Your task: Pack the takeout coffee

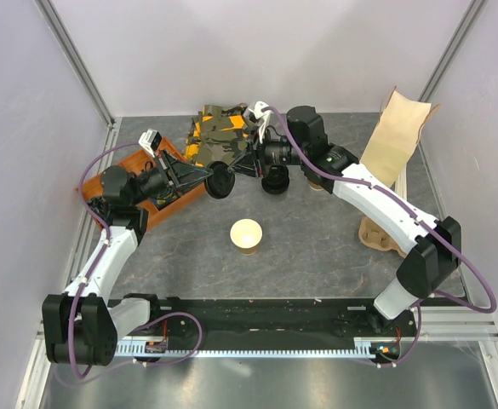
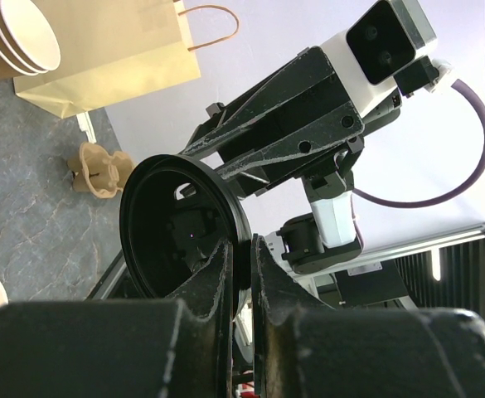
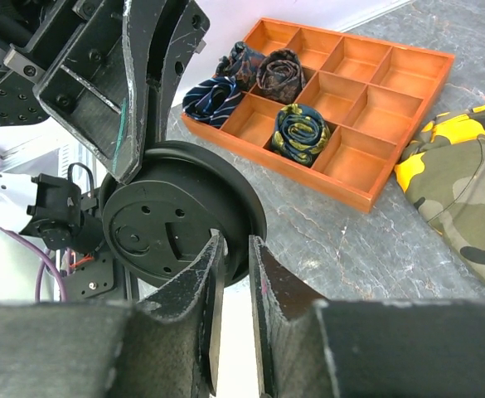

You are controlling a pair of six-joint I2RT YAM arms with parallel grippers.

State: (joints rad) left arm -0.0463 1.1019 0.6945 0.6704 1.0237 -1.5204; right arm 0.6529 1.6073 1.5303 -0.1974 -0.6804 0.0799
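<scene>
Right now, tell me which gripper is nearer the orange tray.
Left. The left gripper hangs beside the orange tray; the right gripper faces it across the black lid, farther off.

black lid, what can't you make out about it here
Right wrist: whether the right gripper grips the black lid yet; its fingers hide the rim.
Top external: lid's contacts too small, dark on dark.
Left wrist: lid's lower edge hidden behind left gripper.

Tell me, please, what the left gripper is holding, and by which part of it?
The left gripper pinches the black lid by its rim.
</scene>
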